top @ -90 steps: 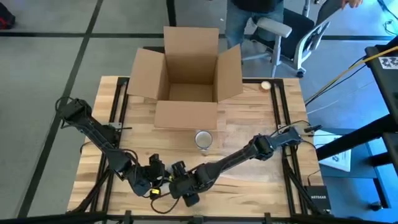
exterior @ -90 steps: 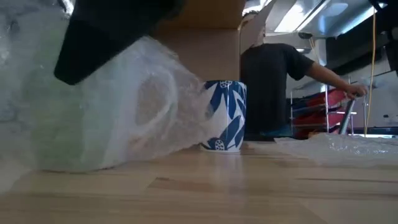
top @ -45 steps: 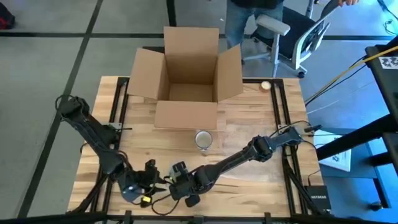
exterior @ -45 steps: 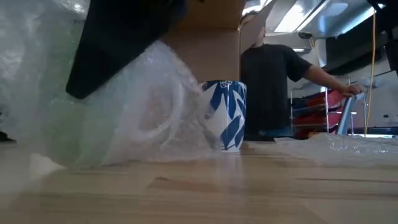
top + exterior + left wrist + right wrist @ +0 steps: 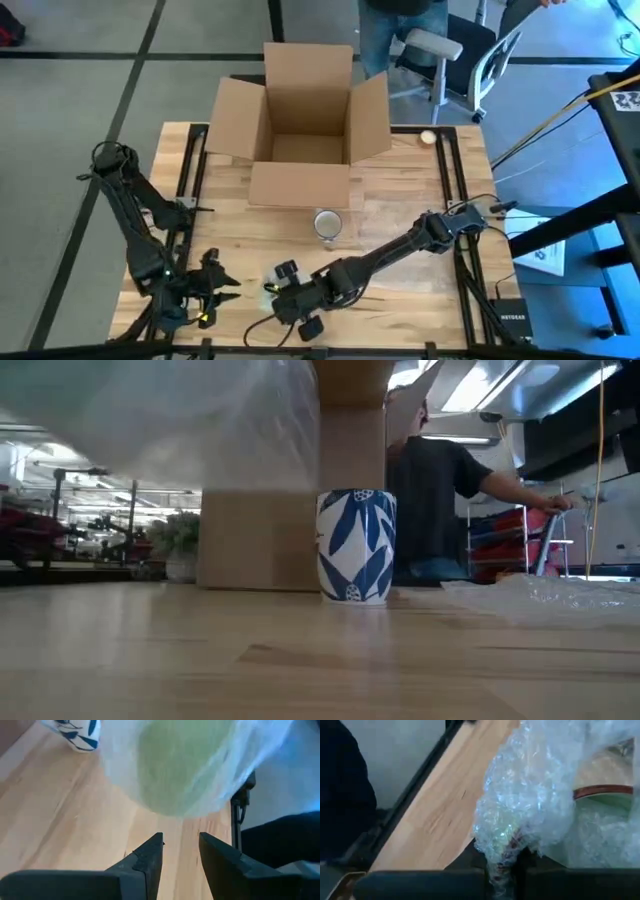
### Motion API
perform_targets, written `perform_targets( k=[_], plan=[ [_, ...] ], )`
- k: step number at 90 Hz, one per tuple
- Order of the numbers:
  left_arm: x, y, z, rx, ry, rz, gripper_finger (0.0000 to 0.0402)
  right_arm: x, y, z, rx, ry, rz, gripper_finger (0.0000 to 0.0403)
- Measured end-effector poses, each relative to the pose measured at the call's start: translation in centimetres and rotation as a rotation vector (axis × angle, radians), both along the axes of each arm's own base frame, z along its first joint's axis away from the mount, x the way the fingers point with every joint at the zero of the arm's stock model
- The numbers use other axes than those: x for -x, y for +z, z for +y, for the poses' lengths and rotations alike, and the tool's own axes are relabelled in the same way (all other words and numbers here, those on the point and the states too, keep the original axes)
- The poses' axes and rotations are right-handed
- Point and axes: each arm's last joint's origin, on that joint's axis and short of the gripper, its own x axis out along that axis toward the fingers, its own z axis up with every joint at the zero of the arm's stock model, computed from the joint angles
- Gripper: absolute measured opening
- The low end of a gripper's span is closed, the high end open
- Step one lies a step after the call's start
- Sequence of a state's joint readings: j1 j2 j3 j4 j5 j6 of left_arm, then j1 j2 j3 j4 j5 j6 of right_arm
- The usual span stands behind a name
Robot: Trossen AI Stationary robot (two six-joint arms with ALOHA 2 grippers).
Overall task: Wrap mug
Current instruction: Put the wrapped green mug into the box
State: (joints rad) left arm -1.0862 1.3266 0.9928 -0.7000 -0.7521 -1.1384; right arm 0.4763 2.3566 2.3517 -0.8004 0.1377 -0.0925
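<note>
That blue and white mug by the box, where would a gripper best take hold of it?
Probably by the rim. The mug stands upright and alone on the table, mouth open to the camera above, so a gripper coming straight down could put one finger inside and one outside. No handle shows in the low view, and the box crowds its far side.

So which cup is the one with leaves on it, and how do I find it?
Find the big open cardboard box at the back of the wooden table. Just in front of its near flap stands the mug, upright and alone. It is white with dark blue leaves, unlike the greenish thing bundled in bubble wrap.
</note>
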Motion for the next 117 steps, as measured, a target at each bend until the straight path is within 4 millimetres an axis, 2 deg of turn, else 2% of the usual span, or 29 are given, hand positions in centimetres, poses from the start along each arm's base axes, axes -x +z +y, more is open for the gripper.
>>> perform_targets(
  k=[18,36,46,52,58,68,77,85,90,99,117],
  plan=[
    [0.5,0.0,-0.2,-0.012,0.002,-0.022,0.0111,1.4,7.0,-1.4,-0.061,0.03,-0.228,0.0008],
    [0.5,0.1,-0.2,-0.025,0.013,-0.046,0.0111,2.0,11.9,-4.5,-0.046,-0.005,-0.438,0.0008],
    [0.5,0.1,-0.1,-0.032,0.023,-0.06,0.0111,2.6,15.2,-7.9,-0.013,-0.135,-0.563,0.0008],
    [0.5,0.1,-0.1,-0.036,0.023,-0.064,0.0111,2.8,16.7,-11.0,0.019,-0.25,-0.601,0.0008],
    [0.5,0.1,-0.1,-0.041,0.026,-0.07,0.0111,2.4,17.2,-14.2,0.063,-0.368,-0.616,0.0008],
    [0.5,0.1,-0.1,-0.044,0.031,-0.077,0.0111,2.1,17.0,-19.8,0.142,-0.534,-0.565,0.0008],
    [0.4,0.2,-0.1,-0.047,0.038,-0.086,0.0111,2.3,16.4,-25.2,0.118,-0.653,-0.486,0.0007],
    [0.4,0.2,-0.1,-0.049,0.044,-0.093,0.0111,2.4,14.7,-29.7,0.047,-0.743,-0.395,0.0007],
    [0.4,0.2,-0.1,-0.046,0.047,-0.094,0.0111,2.4,12.9,-32.0,0.012,-0.792,-0.307,0.0007],
    [0.4,0.2,-0.1,-0.041,0.051,-0.096,0.0111,2.2,9.9,-34.8,-0.055,-0.846,-0.195,0.0007],
    [0.0,0.2,0.1,-0.033,0.066,-0.101,0.0111,2.8,5.6,-37.6,-0.192,-0.899,-0.037,0.0007]
  ],
)
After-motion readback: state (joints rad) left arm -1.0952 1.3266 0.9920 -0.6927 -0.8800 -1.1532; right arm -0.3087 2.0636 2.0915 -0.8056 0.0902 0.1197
